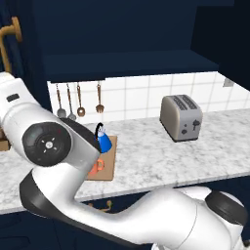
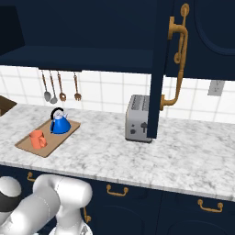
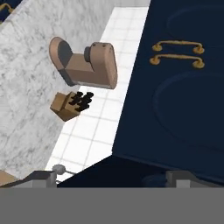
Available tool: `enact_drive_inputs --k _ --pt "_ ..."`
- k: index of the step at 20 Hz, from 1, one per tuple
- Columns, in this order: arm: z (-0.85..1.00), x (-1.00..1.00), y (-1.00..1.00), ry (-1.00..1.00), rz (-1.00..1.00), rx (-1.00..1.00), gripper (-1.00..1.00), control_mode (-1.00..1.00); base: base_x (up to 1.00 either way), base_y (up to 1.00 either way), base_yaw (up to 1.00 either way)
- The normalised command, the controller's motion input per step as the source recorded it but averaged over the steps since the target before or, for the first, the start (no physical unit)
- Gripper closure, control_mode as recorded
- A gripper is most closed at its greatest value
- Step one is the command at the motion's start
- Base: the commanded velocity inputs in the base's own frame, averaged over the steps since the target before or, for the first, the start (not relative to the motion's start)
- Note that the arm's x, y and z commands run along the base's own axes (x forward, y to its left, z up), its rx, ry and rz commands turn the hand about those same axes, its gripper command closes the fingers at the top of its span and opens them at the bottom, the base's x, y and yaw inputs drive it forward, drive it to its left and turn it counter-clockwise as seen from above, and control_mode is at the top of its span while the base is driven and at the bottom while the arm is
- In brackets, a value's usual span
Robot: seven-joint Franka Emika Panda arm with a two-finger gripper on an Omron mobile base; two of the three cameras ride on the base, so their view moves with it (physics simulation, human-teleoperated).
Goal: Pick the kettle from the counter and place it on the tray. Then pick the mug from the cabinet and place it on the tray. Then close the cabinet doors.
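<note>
Two of the three jobs look finished from here: the kettle [image 2: 60, 123] and the mug [image 2: 37, 138] both sit on the tray [image 2: 63, 137], the kettle toward the tiled wall, the mug at about seven o'clock from it in the right base view, the two near each other but apart. What remains for you, by my reading, is the cabinet doors.

In the right base view one open door [image 2: 156, 69] stands edge-on in front of the toaster [image 2: 137, 118], its brass bar handle [image 2: 177, 59] at about two o'clock from the toaster. The cabinet [image 2: 78, 58] shelf lies dark and open above the hanging utensils [image 2: 59, 86]. In the left base view another brass handle [image 1: 9, 41] shows at ten o'clock, at the frame's edge, so a second door likely stands open on that side.

Your gripper [image 3: 113, 177] is spread wide with nothing between its fingers; the hand view looks onto a navy panel with two brass handles [image 3: 177, 52], close in front, with a knife block [image 3: 70, 105] at nine o'clock on the counter [image 3: 26, 87].

To close well, push on the flat face of a door near its free edge, not on the bar. Sweep along the hinge arc, slow and steady. Keep the elbow high over the tray so that you do not knock the kettle or mug. Do one door fully, then the other.
</note>
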Motion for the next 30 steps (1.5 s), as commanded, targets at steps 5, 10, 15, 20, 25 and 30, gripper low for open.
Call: enact_drive_inputs --k 5,10,15,20,25,30 --pt "0.01 0.18 -0.83 0.07 -0.25 0.0 -1.0 -1.0 0.0 0.0 0.0" --pt "0.07 0.25 -0.83 0.09 -0.23 0.0 -1.0 -1.0 0.0 0.0 0.0" --pt "0.04 0.3 -0.8 0.1 -0.23 0.0 -1.0 -1.0 0.0 0.0 0.0" --pt "0.04 0.47 -0.73 0.1 -0.2 0.0 -1.0 -1.0 0.0 0.0 0.0" --pt "0.0 0.8 -0.55 0.11 -0.06 0.01 -1.0 -1.0 0.0 0.0 0.0" --pt "0.0 0.98 -0.33 0.03 0.01 0.06 -1.0 -1.0 0.0 0.0 0.0"
